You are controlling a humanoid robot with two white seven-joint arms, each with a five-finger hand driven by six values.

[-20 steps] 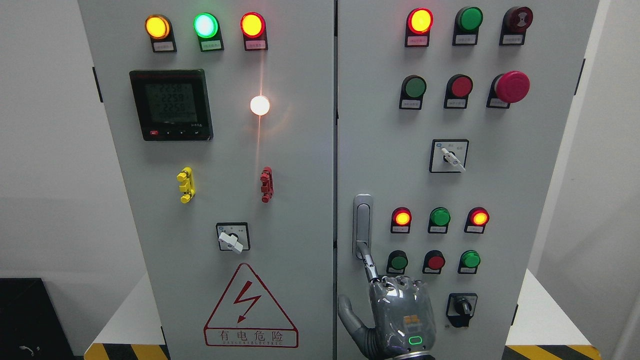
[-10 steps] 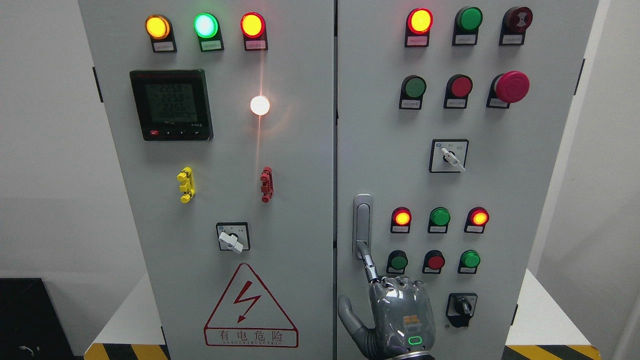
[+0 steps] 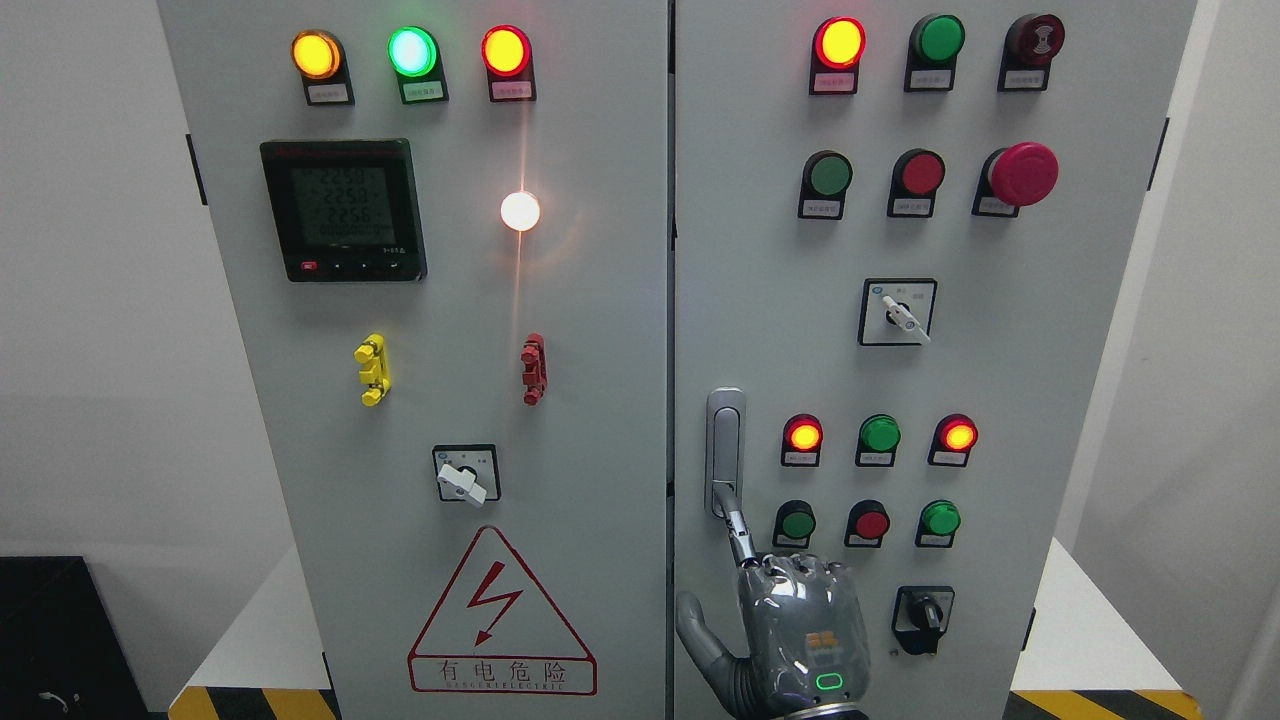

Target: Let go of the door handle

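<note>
Very little is different. My hand (image 3: 800, 630) has stayed still over the last second: the knuckles sit where they did against the cabinet door, and my extended index finger (image 3: 735, 520) has stayed on the door handle (image 3: 725, 450), its tip still at the handle's lower end. The digits on the meter display (image 3: 343, 208) have flickered to a new reading, too blurred for me to read.
</note>
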